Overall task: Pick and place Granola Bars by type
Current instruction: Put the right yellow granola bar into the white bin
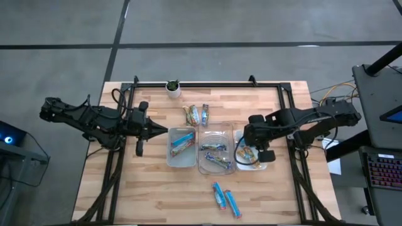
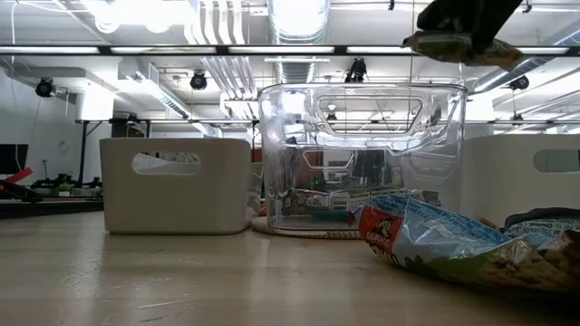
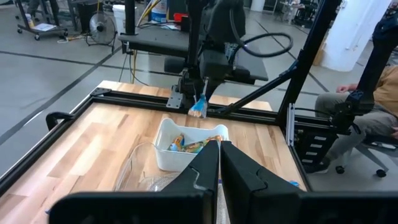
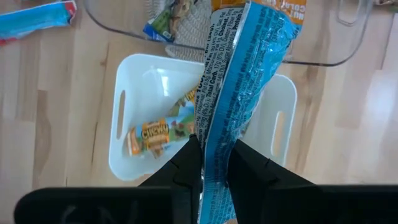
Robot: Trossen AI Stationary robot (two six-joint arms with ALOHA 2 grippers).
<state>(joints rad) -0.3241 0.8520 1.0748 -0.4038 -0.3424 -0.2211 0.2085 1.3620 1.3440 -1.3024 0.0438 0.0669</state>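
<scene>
The left tool [image 1: 164,131] is waiting with its fingers pressed together, just left of the left-hand tray. The right tool [image 4: 214,163] is pinching a blue granola bar [image 4: 233,81] above the right-hand white tray, where a bar marked "CHEWY" [image 4: 155,134] is lying; the blue wrapper's print is partly readable.

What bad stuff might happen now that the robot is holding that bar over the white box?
1. The right gripper pinches the granola bar only near its middle, so it might slip out early.
2. The bar dangles long and floppy above the white tray; it may catch the rim and land on the table.
3. The orange bars already inside look like a different type from the held one, so dropping it here may mix the sorting.
</scene>
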